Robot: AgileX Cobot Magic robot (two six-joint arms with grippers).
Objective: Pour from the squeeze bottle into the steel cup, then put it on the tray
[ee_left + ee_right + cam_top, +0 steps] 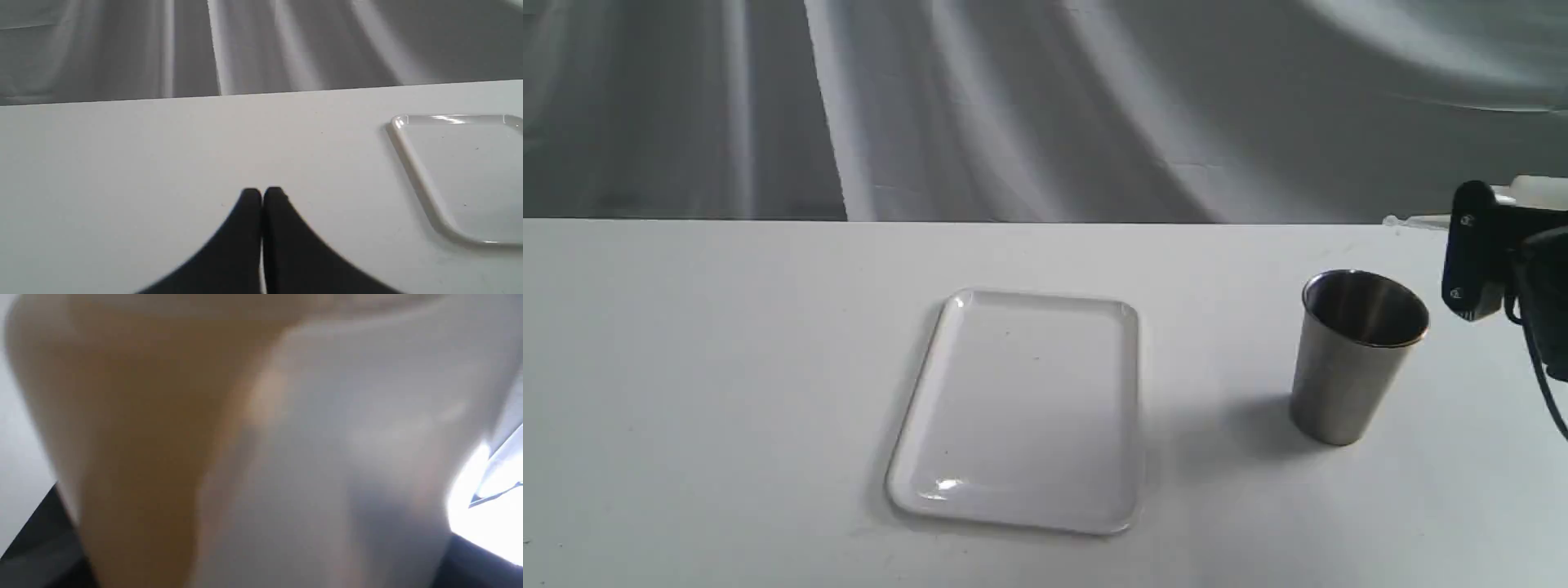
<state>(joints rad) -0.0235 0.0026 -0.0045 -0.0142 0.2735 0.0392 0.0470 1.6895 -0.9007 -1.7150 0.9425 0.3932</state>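
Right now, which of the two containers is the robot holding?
The squeeze bottle, clamped in the right gripper. The steel cup stands upright on the table, and nothing is touching it.

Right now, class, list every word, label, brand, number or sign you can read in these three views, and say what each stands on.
None can be read.
The tray, the steel cup and the table are plain.
The squeeze bottle fills the right wrist view as a blur, and no print shows on it.
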